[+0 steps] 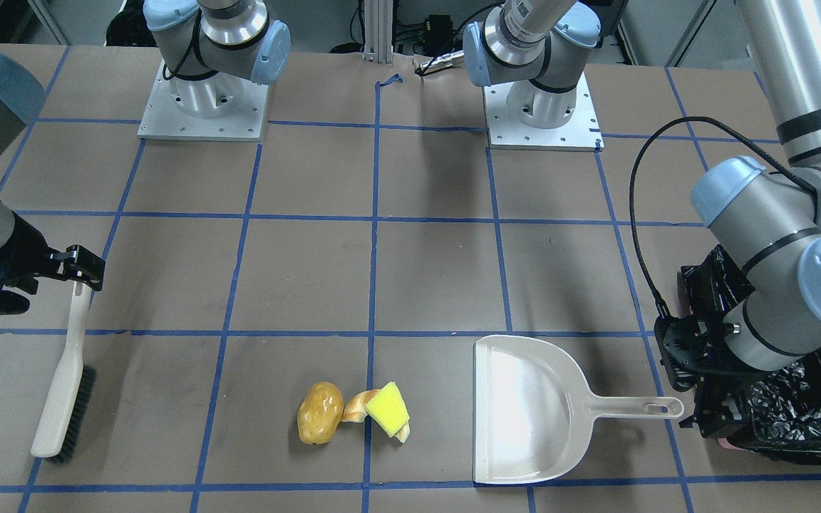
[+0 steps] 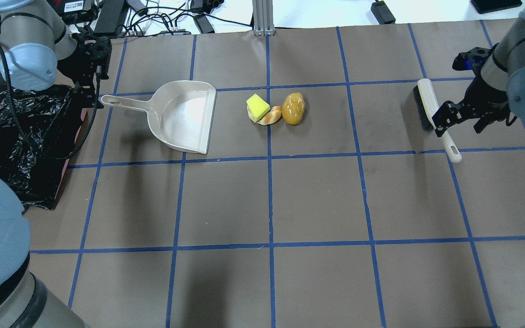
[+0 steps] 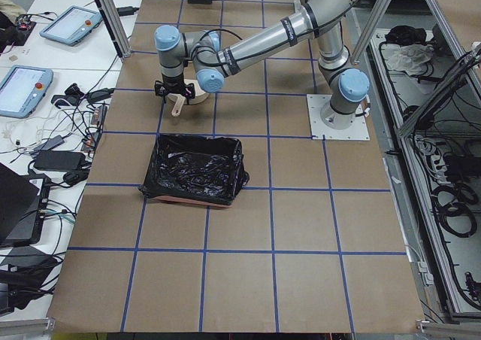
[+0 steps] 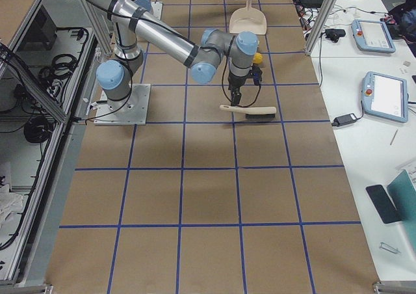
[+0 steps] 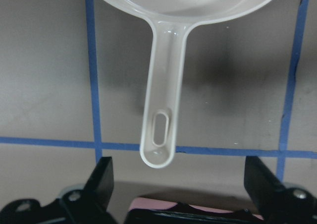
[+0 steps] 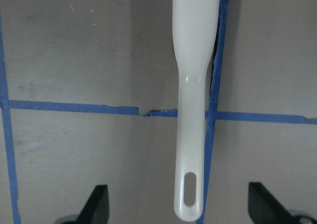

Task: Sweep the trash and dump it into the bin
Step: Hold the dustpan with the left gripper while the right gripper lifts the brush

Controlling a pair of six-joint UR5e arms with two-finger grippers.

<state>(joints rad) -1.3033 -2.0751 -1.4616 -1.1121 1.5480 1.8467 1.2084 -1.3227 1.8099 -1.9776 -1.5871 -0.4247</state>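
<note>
The trash lies together on the table: a potato (image 1: 320, 413) (image 2: 293, 108), a tan bread piece (image 1: 355, 407) (image 2: 271, 117) and a yellow sponge wedge (image 1: 387, 406) (image 2: 257, 106). The cream dustpan (image 1: 524, 410) (image 2: 185, 114) lies flat, its mouth towards them. My left gripper (image 5: 181, 184) (image 2: 90, 89) is open, and the tip of the dustpan handle (image 5: 161, 110) lies well below its fingertips. My right gripper (image 6: 178, 199) (image 2: 460, 119) is open above the handle of the cream brush (image 6: 195, 85) (image 2: 429, 107). The black-lined bin (image 2: 16, 136) (image 1: 809, 406) stands under the left arm.
Both arm bases (image 1: 202, 107) (image 1: 542, 114) stand at the robot's edge of the table. Blue tape lines grid the brown table (image 2: 317, 196). Cables and devices (image 2: 162, 13) lie beyond the far edge.
</note>
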